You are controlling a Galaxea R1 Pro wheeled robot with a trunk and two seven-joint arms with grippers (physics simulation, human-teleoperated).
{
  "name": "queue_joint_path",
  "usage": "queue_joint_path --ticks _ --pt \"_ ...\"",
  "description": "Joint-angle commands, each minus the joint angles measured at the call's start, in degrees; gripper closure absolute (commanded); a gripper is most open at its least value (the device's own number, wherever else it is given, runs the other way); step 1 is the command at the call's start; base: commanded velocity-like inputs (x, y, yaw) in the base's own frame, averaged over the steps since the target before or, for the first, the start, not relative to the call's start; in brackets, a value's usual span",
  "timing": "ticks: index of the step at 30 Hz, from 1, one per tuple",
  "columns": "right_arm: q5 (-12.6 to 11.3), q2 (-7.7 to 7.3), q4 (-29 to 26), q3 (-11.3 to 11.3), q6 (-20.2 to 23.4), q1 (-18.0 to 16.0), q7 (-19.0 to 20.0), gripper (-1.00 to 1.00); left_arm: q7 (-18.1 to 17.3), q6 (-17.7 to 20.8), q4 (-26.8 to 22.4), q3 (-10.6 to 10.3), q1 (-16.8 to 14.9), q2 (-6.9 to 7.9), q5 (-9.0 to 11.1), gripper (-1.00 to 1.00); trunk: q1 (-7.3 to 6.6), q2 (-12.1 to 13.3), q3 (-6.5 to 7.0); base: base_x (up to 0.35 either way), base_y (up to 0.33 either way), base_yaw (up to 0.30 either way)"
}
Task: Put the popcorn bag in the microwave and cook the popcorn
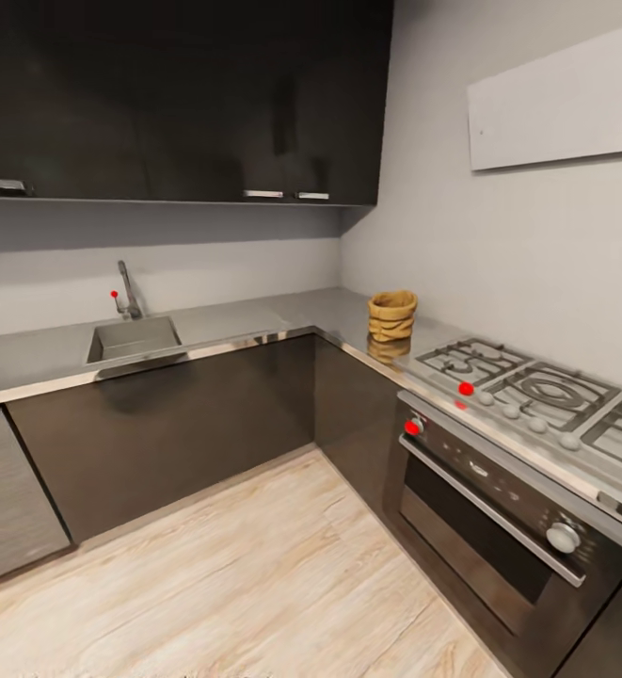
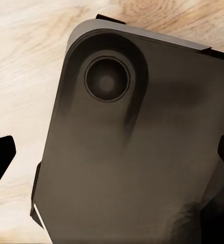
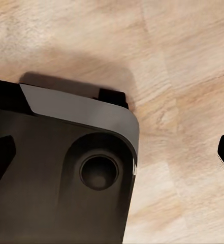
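1. Pale grey walls enclosed the kitchen (image 1: 414,141), with dark brown upper cabinets (image 1: 179,94) above an L-shaped run of dark base units.
2. The countertop (image 1: 254,320) was a glossy grey slab with a thin bright edge, running along the back wall and turning the corner toward the hob.
3. A steel sink (image 1: 132,339) was set into the countertop, with a tap (image 1: 127,290) behind it.
4. The popcorn bag (image 1: 391,315) stood upright on the countertop near the corner, just beside the steel gas hob (image 1: 536,391); its rolled rim was open at the top and its reflection showed in the slab below it.
5. An oven (image 1: 508,508) with a steel front sat under the hob, and a flat grey hood (image 1: 560,99) hung on the wall above it.
6. Light wood flooring (image 1: 254,574) covered the open area in front of the units.
7. In the left wrist view, the left gripper (image 2: 112,152) pointed down at the robot's dark base (image 2: 142,168), its dark fingertips spread wide apart with nothing between them.
8. In the right wrist view, the right gripper (image 3: 112,152) was likewise spread wide and empty, over the base corner and the wood floor.
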Motion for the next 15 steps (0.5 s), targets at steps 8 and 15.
queue_joint_path --ticks 8,15 --pt "0.5 0.07 0.2 0.0 -0.2 -0.1 -0.3 -1.00 0.0 -0.1 -0.1 0.1 0.0 -0.02 0.2 -1.00 0.00 0.0 -0.05 0.000 0.000 0.216" --pt "0.6 -0.27 0.1 0.1 0.2 -0.1 -0.1 -1.00 -0.4 0.4 -0.1 0.1 0.0 0.18 0.2 -1.00 0.00 0.0 -0.05 0.067 0.000 0.004"
